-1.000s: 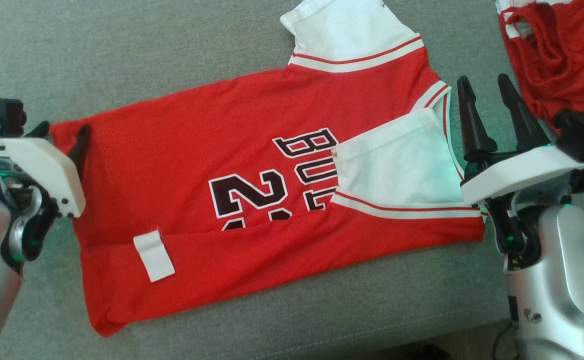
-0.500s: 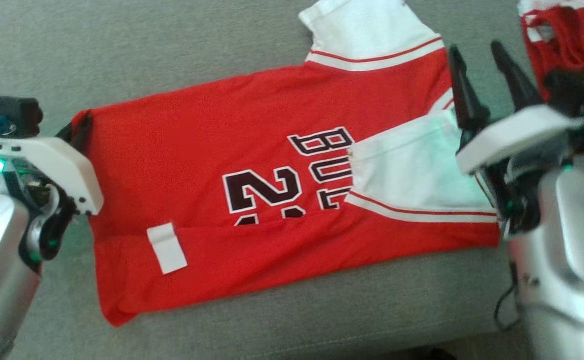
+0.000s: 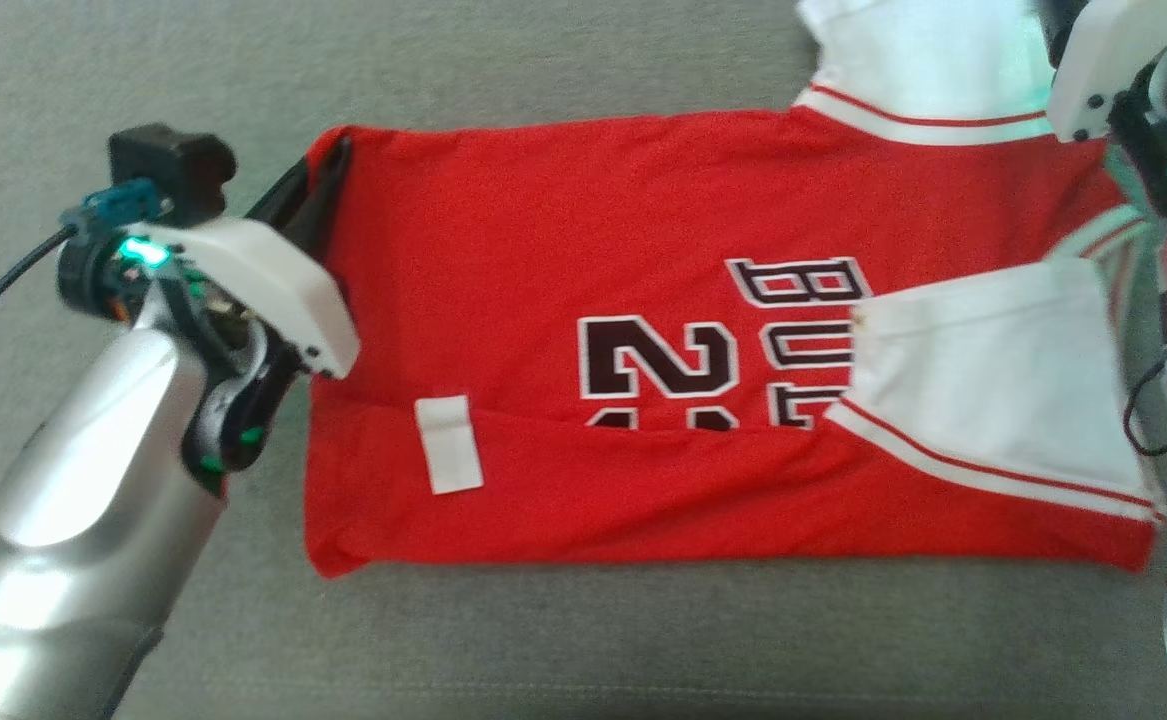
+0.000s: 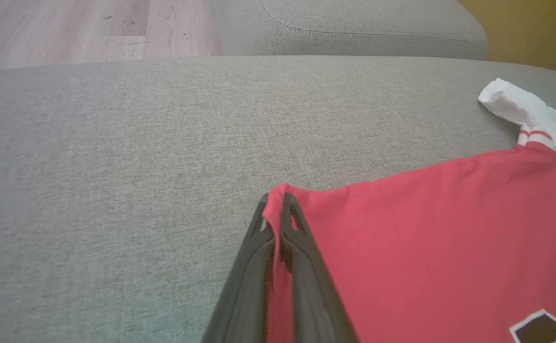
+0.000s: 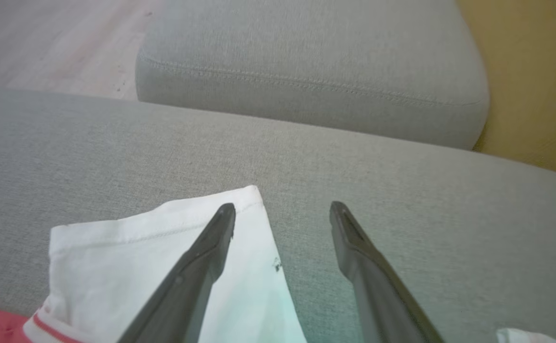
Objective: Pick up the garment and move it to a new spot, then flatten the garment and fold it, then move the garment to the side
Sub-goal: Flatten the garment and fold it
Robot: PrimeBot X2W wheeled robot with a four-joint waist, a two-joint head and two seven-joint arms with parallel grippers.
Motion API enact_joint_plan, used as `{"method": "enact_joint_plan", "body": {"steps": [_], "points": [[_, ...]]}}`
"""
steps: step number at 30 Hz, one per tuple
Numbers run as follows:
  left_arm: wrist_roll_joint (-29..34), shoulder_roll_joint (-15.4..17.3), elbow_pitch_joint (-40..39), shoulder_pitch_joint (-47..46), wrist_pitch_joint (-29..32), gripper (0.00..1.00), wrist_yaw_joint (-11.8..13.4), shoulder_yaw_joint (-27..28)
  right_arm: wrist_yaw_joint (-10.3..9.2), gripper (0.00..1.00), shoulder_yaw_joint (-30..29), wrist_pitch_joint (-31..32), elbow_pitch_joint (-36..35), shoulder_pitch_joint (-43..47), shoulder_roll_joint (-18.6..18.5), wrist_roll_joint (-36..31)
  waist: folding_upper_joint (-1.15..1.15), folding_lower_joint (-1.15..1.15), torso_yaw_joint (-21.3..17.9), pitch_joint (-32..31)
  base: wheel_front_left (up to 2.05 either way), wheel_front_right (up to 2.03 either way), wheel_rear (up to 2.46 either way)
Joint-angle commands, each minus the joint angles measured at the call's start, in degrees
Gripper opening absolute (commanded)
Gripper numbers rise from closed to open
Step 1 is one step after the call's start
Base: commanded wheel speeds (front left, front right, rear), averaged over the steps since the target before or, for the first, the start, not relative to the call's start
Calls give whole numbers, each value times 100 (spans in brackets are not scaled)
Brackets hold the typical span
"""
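Red garment (image 3: 583, 230) lies on grey cushion (image 3: 543, 640), fold (image 3: 643, 480) hiding half its number (image 3: 658, 358).
Left gripper (image 4: 275, 200) clamps a corner; right gripper (image 5: 281, 208) gapes over sleeve (image 5: 116, 257).

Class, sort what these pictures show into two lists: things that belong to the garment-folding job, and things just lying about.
Belongs to the job:
red jersey
left gripper, jaws shut on its corner
right gripper, jaws open by the white sleeve

Just there:
far grey cushion
wooden floor
yellow wall
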Motion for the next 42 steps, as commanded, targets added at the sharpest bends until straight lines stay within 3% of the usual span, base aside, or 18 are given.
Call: {"method": "enact_joint_plan", "body": {"steps": [1,9,16,17,18,21,22,32,42], "points": [[66,130,-111,-316,-84,0,-21,204,21,100,11,78,-27,-248,-3,-13,0,0,245,194,0,0,0],[105,-245,138,-620,-298,0,-167,44,21,100,-330,155,1014,-885,-29,-203,0,0,531,383,0,0,0],[94,-352,297,-687,-384,0,-251,-23,21,100,-220,231,1535,-1086,24,-212,0,0,582,391,0,0,0],[88,-350,320,-691,-391,0,-262,-25,21,81,-165,250,1599,-1097,32,-205,0,0,575,388,0,0,0],[83,-346,344,-693,-398,0,-272,-26,21,49,-102,264,1654,-1102,39,-192,0,0,568,382,0,0,0],[69,-327,404,-702,-416,0,-289,-21,21,7,64,263,1781,-1099,20,-184,0,0,534,365,0,0,0],[66,-323,418,-708,-422,0,-289,-17,21,0,114,244,1814,-1095,12,-187,0,0,521,361,0,0,0],[43,-208,662,-659,-586,0,-273,61,21,0,274,-848,1821,-1081,42,108,0,0,245,107,0,0,0],[-22,88,789,-148,-704,0,-242,95,21,0,931,-1590,1314,-322,-32,1045,0,0,-271,-688,0,0,0]]}}
